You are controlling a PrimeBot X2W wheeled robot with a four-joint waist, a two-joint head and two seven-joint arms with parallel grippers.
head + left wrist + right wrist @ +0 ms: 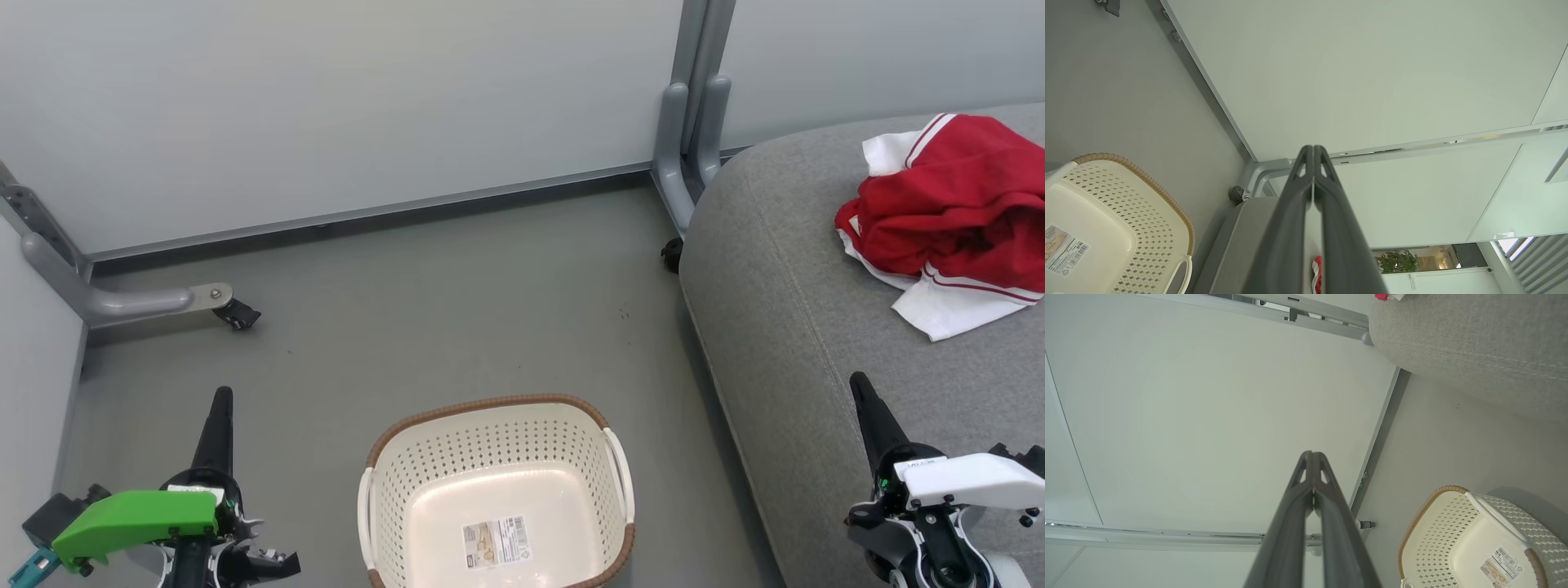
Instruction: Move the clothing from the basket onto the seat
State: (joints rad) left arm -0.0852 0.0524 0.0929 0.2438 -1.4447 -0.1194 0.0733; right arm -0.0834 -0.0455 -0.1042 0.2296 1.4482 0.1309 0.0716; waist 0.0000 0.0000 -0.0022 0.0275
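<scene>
Both closed and empty, left end effector (221, 402) and right end effector (859, 385) flank the bare basket (490, 403); clothing (955, 212) sits bunched on the seat (784, 310), where a stray arm swing might drag it off.

We see our right gripper (1312, 457), fingers pressed together — the basket (1427, 522) on the floor, apart from the grey seat (1474, 347) — a scrap of red clothing (1382, 296) atop it.

floor (457, 327): plain grey | walls (326, 106): pale partition panels | panel feet (131, 302): grey metal, black castors (237, 314)
</scene>
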